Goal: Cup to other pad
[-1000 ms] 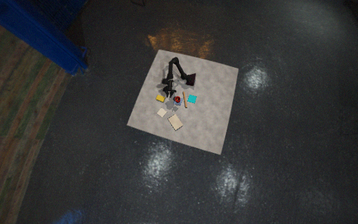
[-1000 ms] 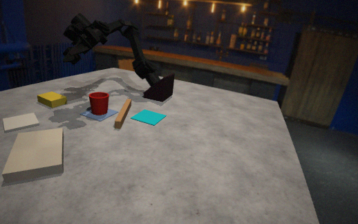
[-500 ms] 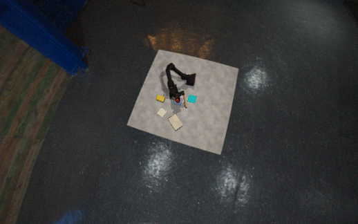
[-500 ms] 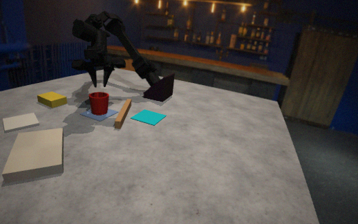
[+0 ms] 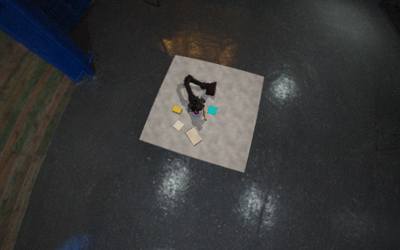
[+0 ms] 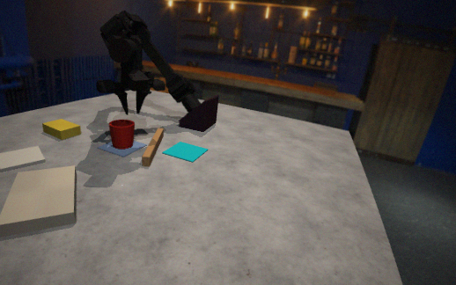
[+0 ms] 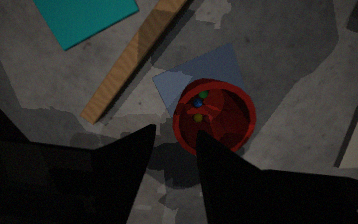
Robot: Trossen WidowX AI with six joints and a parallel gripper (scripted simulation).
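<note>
Cup Awaiting Lift as Off-Centre Fingers Are Hovering

A black gripper is hanging above a red cup, its 2 fingers standing partly open with nothing between them. The cup is standing upright on the blue pad, with at least 3 marbles showing inside — green, blue and yellow. Its destination, presumably the teal pad, is lying beyond a wooden bar.

Aim is looking like the chief danger: in the wrist view, 1 fingertip is overlapping the cup's rim while the other is pointing outside it. If the arm is descending without lining up, a tip could be striking the rim and tipping the cup. The gap is also appearing narrower than the mouth, so a grip around the outside would be needing wider fingers; a pinch on 1 wall could be letting the cup swing and spill.

The bar is posing a later threat — a low carry could be catching the cup's base on it. A hasty release, or a landing on the pad's edge, could be leaving the cup leaning.
</note>
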